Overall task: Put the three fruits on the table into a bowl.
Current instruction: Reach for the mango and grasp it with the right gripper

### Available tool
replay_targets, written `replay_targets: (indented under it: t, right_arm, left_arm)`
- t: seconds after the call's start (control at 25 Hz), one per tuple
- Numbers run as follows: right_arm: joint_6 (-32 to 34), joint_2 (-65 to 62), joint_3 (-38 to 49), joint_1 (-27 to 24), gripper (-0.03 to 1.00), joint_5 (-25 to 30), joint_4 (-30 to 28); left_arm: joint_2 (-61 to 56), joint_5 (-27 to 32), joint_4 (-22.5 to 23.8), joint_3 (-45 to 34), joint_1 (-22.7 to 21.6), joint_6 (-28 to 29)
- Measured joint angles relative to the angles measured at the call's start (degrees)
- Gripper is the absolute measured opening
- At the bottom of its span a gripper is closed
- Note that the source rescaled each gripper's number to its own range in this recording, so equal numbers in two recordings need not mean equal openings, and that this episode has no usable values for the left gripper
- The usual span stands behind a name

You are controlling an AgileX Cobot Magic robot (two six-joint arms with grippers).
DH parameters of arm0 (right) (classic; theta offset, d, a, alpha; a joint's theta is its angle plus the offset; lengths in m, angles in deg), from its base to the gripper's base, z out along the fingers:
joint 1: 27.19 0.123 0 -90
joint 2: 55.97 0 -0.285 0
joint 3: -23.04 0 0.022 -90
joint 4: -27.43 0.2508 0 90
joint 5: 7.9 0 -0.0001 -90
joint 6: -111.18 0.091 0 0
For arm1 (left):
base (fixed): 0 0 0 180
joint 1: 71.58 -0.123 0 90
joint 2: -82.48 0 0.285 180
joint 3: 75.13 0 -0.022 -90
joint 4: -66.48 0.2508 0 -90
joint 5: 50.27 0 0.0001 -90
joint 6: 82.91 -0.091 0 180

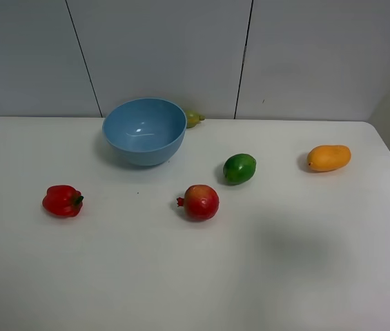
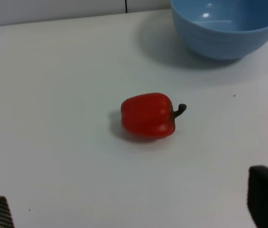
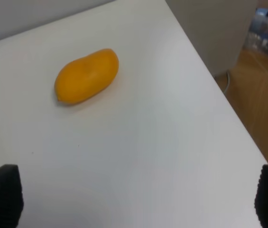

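Observation:
The light-blue bowl (image 1: 144, 130) stands at the back of the white table (image 1: 195, 276) and holds nothing that I can see. An orange-yellow mango (image 1: 328, 158) lies at the right, a glossy green fruit (image 1: 239, 168) near the middle, and a red pomegranate (image 1: 200, 202) in front of it. Neither arm shows in the high view. My right gripper (image 3: 136, 199) is open, its fingertips wide apart, short of the mango (image 3: 87, 76). In the left wrist view my left gripper (image 2: 131, 209) is open with the bowl (image 2: 226, 28) beyond it.
A red bell pepper (image 1: 62, 201) lies at the left; it sits ahead of the left gripper as the pepper (image 2: 149, 115). A small yellow-green fruit (image 1: 193, 118) rests behind the bowl by the wall. The table's right edge (image 3: 219, 95) runs close to the mango, with floor beyond.

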Motion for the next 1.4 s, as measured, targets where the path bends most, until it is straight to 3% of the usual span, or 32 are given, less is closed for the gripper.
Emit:
replay_targets:
  t: [0.28,0.48,0.64,1.0,1.16,1.4]
  right_arm:
    - [10.0,24.2,-10.4,0.0,0.91,-2.3,-4.4]
    - [18.3,39.5,-20.4,-0.4,0.91,-3.0,-4.3]
    - [28.9,48.5,-26.6,-1.1,0.91,-1.4,-0.5]
    - [45.2,58.1,-27.9,-1.1,0.91,-10.7,-0.6]
    - [47.0,62.0,-28.0,-1.1,0.91,-15.0,1.2]
    - [45.5,67.6,-28.0,-1.1,0.9,-16.4,4.1]
  left_arm:
    - [0.0,0.0,0.0,0.0,0.0,0.0]
    - [0.0,0.0,0.0,0.0,0.0,0.0]
    - [0.0,0.0,0.0,0.0,0.0,0.0]
    - [0.0,0.0,0.0,0.0,0.0,0.0]
    - [0.0,0.0,0.0,0.0,0.0,0.0]
    - [0.0,0.0,0.0,0.0,0.0,0.0]
